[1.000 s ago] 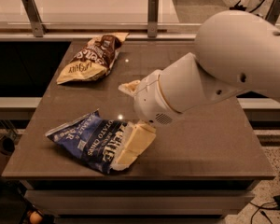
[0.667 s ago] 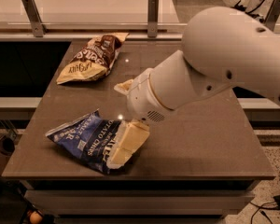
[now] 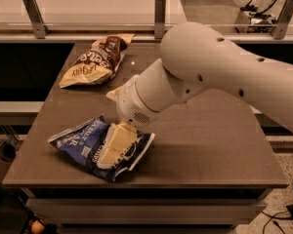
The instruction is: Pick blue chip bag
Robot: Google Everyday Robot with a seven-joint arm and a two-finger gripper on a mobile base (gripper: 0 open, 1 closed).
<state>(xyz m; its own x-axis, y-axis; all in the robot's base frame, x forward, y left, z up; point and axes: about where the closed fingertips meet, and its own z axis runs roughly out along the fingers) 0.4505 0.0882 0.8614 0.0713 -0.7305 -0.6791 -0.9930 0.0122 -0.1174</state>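
Observation:
The blue chip bag (image 3: 80,140) lies crinkled and flat on the brown table (image 3: 210,145), near its front left corner, white lettering facing up. My gripper (image 3: 115,143) hangs from the big white arm (image 3: 219,77) and its cream tip rests over the right half of the bag, covering part of it. The bag lies on the table surface.
A tan-and-brown chip bag (image 3: 95,60) lies at the table's back left. A rail with metal posts (image 3: 159,9) runs behind the table. The table's front edge is close below the blue bag. Cables lie on the floor at right.
The arm has swung left and down, and the gripper now sits further over the middle of the blue bag. Both bags lie where they were.

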